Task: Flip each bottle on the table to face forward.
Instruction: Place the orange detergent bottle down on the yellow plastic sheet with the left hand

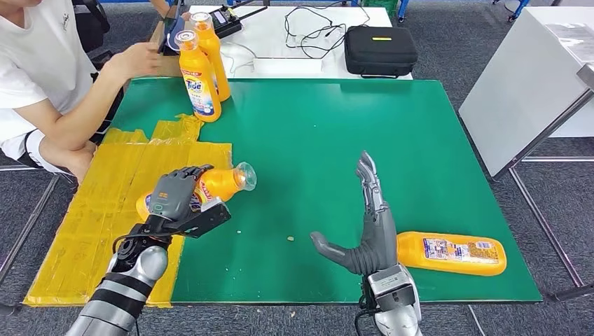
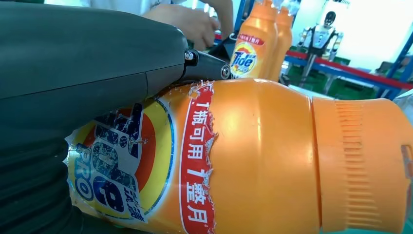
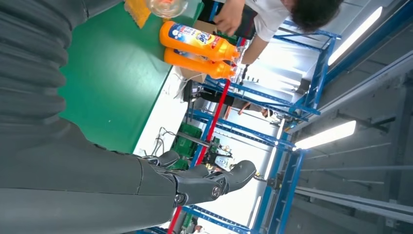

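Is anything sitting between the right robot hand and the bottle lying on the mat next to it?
Nothing visible. The open right robot hand is right beside the lying bottle, with only bare green mat around them.

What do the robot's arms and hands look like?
Both arms are silver with black ribbed bands near the wrists, and thin black cables loop beside them. The left hand is grey with darker fingers and a small green mark on its back. The right hand is dark grey, with a thick thumb.
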### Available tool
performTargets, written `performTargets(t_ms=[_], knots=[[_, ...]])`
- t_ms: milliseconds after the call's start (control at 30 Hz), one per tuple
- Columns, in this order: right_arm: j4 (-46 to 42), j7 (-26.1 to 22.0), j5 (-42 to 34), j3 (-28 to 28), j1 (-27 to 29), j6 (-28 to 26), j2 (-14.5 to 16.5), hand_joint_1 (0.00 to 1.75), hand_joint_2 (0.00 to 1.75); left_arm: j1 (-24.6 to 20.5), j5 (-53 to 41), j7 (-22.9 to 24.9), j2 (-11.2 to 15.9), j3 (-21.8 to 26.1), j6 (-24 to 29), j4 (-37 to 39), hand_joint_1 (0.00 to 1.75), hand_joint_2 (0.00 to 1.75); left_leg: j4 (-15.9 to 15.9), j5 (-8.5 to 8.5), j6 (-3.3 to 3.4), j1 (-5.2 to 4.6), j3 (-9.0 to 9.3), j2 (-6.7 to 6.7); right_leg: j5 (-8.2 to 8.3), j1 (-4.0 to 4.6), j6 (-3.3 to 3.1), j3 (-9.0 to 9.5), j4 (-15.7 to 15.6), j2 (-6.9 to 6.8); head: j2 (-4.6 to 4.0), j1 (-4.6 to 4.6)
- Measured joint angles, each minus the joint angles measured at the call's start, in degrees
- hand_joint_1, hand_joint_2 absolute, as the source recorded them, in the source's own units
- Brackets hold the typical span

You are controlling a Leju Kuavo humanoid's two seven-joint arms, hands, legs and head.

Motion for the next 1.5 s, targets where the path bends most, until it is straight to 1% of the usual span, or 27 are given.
performTargets(t_ms=[167,300,333,433,467,600,667,867,1100,1167,1267,1367,1433,1500], knots=[[-0.02,0.42,-0.56,0.17,-0.55,0.24,0.03,0.0,1.75,-2.4,-7.13,2.51,-0.07,-0.32,2.06,5.55,1.75,1.75,0.0,0.0,0.0,0.0,0.0,0.02,0.0,0.0,0.0,0.0,0.0,0.01,0.0,-0.01],[0.04,0.8,-0.81,0.77,-0.76,0.26,0.07,0.0,1.75,-3.52,-9.65,3.9,-0.51,-0.6,3.48,10.35,1.75,1.75,0.0,0.01,-0.01,0.0,0.0,0.02,0.0,0.0,0.0,0.0,0.01,0.01,0.0,-0.01],[0.1,0.9,-0.82,1.01,-0.83,0.27,0.08,0.0,1.75,-3.75,-9.93,4.08,-0.68,-0.6,3.83,11.55,1.65,1.75,0.0,0.01,-0.01,0.0,0.0,0.02,0.0,0.0,0.0,-0.01,0.01,0.01,0.0,-0.01],[0.33,1.06,-0.86,1.64,-1.07,0.32,0.11,0.0,1.75,-4.23,-10.55,4.53,-1.17,-0.61,5.0,14.31,0.36,1.75,0.0,0.01,-0.01,0.0,-0.01,0.02,0.0,0.0,0.0,-0.01,0.01,0.0,0.0,0.0],[0.39,1.1,-0.87,1.78,-1.13,0.33,0.12,0.0,1.75,-4.33,-11.06,4.92,-1.31,-0.61,5.55,14.97,0.02,1.75,0.0,0.01,-0.01,0.0,-0.01,0.01,0.0,0.0,0.0,-0.01,0.01,0.0,0.0,0.0],[0.72,1.51,-0.85,2.2,-1.37,0.4,0.13,0.0,1.75,-4.89,-15.07,7.65,-1.77,-0.62,9.08,17.67,0.0,1.75,0.0,0.01,-0.01,0.0,-0.03,0.01,0.0,0.0,0.0,-0.02,0.0,0.0,0.0,0.0],[0.91,1.65,-0.85,2.37,-1.49,0.52,0.13,0.0,1.75,-5.27,-16.58,8.45,-1.9,-0.62,10.01,18.96,0.0,1.75,0.0,0.01,-0.01,0.0,-0.03,0.01,0.0,0.0,0.0,-0.02,0.0,0.0,0.0,0.0],[1.52,2.01,-1.07,2.51,-1.74,0.85,0.13,0.0,1.75,-5.87,-19.12,8.97,-2.36,-0.62,11.71,21.74,0.0,1.75,0.0,0.01,-0.01,0.0,-0.03,0.01,0.0,0.0,0.0,-0.01,0.01,0.0,0.0,-0.01],[2.28,2.55,-1.29,2.5,-1.74,0.9,0.13,0.0,1.75,-5.34,-20.32,8.88,-3.62,-0.61,13.38,21.98,0.0,1.75,0.0,0.0,-0.01,0.0,-0.05,0.01,0.0,0.0,0.0,-0.01,0.0,0.0,0.0,0.0],[2.5,2.8,-1.16,2.48,-1.72,0.85,0.13,0.0,1.75,-4.56,-18.52,7.36,-3.95,-0.56,14.2,21.29,0.0,1.75,0.0,0.0,-0.01,0.0,-0.05,0.01,0.0,0.0,0.0,-0.02,0.0,0.0,0.0,-0.01],[2.67,3.1,-0.42,2.45,-1.59,0.25,0.11,0.0,1.75,-2.36,-12.49,2.28,-4.6,-0.37,15.79,18.2,0.0,1.75,0.0,0.0,-0.01,0.0,-0.05,0.01,-0.01,0.0,0.0,-0.03,0.0,0.0,0.0,-0.01],[2.69,3.23,0.37,2.41,-1.25,-0.51,0.07,0.0,1.75,-0.04,-7.55,-1.3,-5.15,-0.25,15.89,14.26,0.0,1.75,0.0,-0.02,-0.01,0.0,-0.06,0.01,-0.01,0.0,0.0,-0.04,-0.01,0.0,0.0,-0.01],[2.69,3.62,1.73,2.37,-0.91,-1.48,-0.01,0.0,1.75,1.81,-2.19,-4.57,-5.49,-0.03,15.31,10.82,0.0,1.75,0.0,-0.03,-0.02,0.0,-0.06,0.02,-0.01,0.0,0.0,-0.06,-0.01,0.01,0.0,-0.02],[2.69,4.37,4.04,2.22,-0.39,-2.88,-0.26,0.0,1.75,4.28,5.09,-8.54,-5.94,0.15,14.08,6.03,0.0,1.75,0.0,-0.03,-0.02,0.0,-0.07,0.02,-0.01,0.0,0.0,-0.06,-0.01,0.01,0.0,-0.02]])
